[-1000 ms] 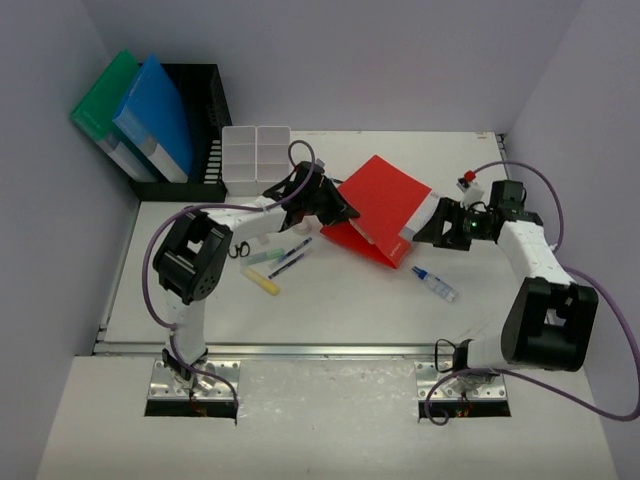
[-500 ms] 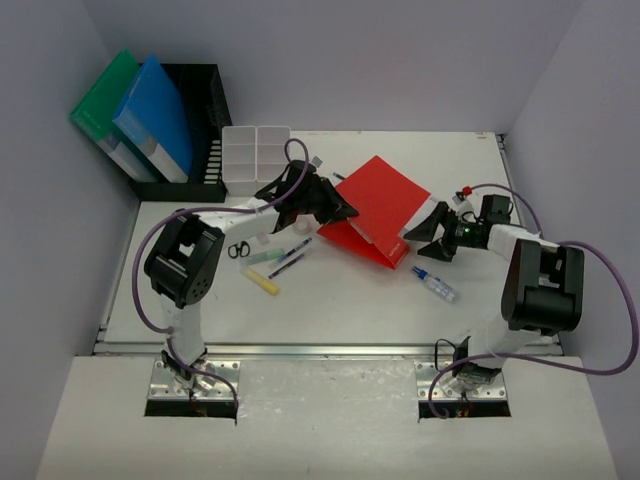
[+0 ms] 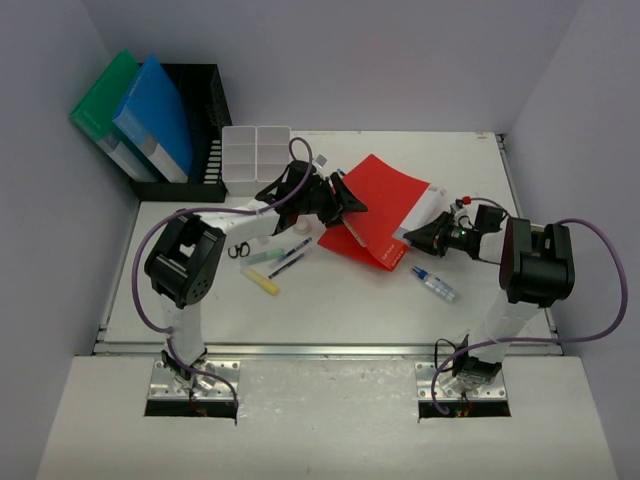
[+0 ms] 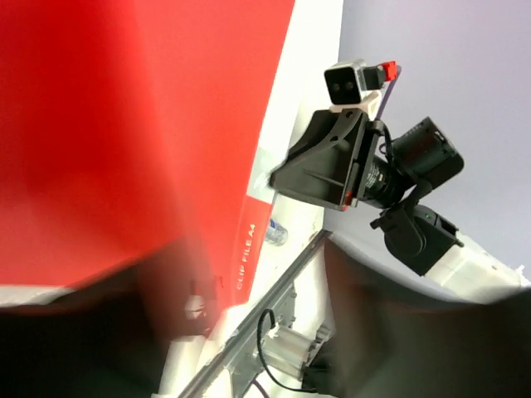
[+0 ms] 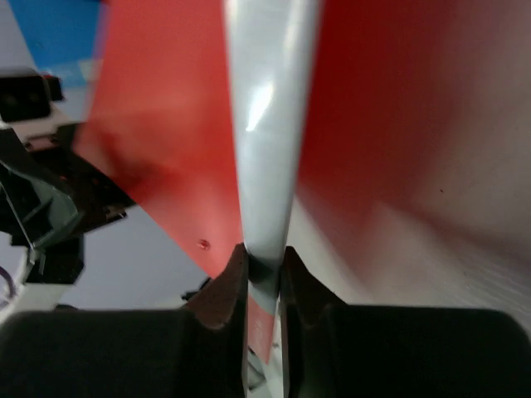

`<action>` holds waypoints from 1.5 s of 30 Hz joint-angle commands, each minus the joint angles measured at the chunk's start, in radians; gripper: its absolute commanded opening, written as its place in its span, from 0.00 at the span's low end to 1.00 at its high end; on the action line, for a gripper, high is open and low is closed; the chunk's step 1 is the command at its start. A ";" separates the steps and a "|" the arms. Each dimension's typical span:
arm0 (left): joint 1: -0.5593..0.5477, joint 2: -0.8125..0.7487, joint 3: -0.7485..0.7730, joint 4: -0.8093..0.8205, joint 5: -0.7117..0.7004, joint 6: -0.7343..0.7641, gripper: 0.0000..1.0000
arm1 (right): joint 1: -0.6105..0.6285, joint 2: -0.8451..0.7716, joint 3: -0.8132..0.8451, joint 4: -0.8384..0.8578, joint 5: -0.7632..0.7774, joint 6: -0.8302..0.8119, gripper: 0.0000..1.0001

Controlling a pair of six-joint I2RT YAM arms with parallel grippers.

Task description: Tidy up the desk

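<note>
While the right hand (image 3: 418,238) pinches the right edge of the red clip file (image 3: 385,195) between fingers (image 5: 224,290) closed tight on it, the left hand (image 3: 343,208) is opening at the opposite, left edge, and the file sits tilted over the middle of the white counter (image 3: 340,310). A small blue-capped bottle (image 3: 435,283) lies near the file's near corner, and pens (image 3: 285,262) lie near the left hand. Bare counter runs from these to the silver rail (image 3: 320,350) along the near edge, and from behind the file to the far edge.
</note>
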 commanded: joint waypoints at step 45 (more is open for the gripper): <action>-0.016 -0.272 -0.074 0.071 -0.035 -0.086 1.00 | 0.074 -0.293 -0.163 1.183 0.157 1.018 0.00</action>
